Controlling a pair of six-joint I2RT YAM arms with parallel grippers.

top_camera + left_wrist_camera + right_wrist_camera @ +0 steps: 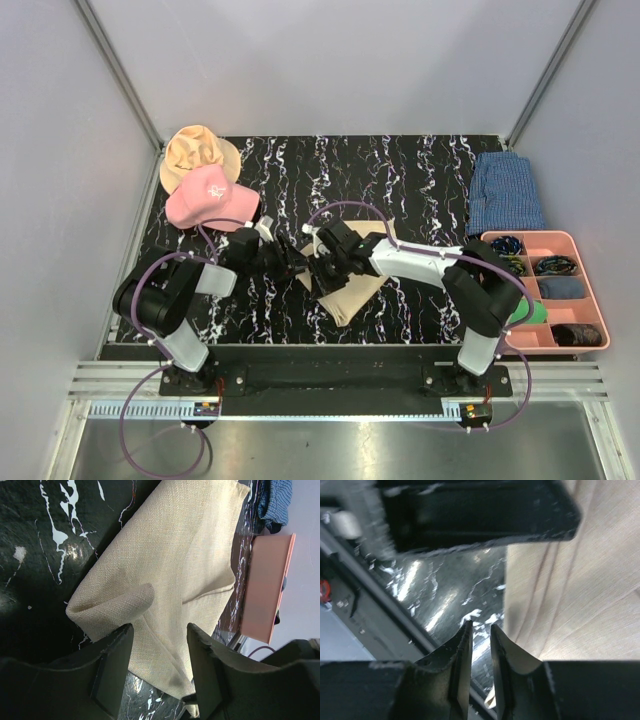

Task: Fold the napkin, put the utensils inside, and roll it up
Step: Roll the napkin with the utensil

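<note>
The beige napkin [352, 288] lies folded on the black marbled table, just in front of both grippers. In the left wrist view the napkin [185, 555] fills the middle, with one corner curled over near the fingers. My left gripper [288, 262] is open and empty at the napkin's left edge; its jaws [160, 637] stand over the cloth. My right gripper [325, 272] is beside it. Its jaws [481, 635] are a narrow slit apart with nothing between them, at the napkin's edge [570, 595]. No utensils show in any view.
A pink cap [208, 197] and a tan hat [195, 150] lie at the back left. A blue checked cloth [505, 192] lies at the back right. A pink divided tray [590, 292] with small items stands at the right edge, and a green object [536, 312] sits inside it.
</note>
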